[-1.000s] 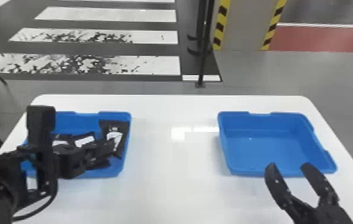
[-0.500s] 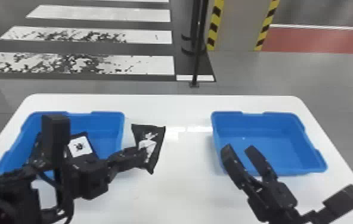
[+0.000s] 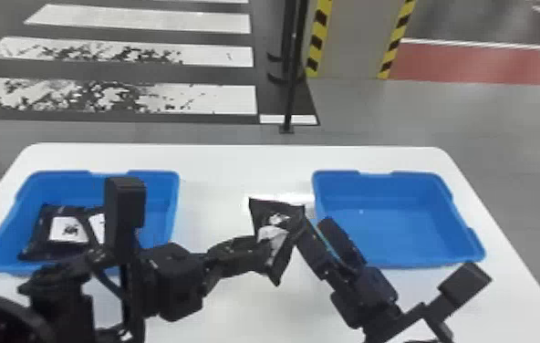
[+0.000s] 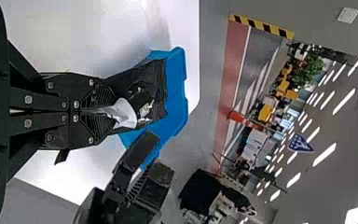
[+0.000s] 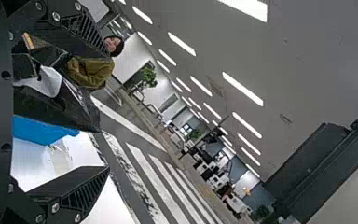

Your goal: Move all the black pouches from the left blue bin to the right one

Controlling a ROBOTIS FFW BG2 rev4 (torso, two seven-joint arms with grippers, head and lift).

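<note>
Left gripper point(image 3: 261, 253) holding a black pouch point(image 3: 278, 226) between the two bins.

The left gripper's fingers are closed on the pouch, which slants up and away from their tips; close by on its right, the right gripper point(image 3: 316, 226) has its fingers spread wide with nothing pinched between them, though whether it touches the pouch I cannot tell. Just beyond the right gripper and to its right sits the right blue bin point(image 3: 383, 232), its blue floor in view. Farther out, left of the left gripper, the left blue bin point(image 3: 172, 194) holds more black pouches point(image 3: 38, 235) with white labels, partly hidden by the left arm.
</note>
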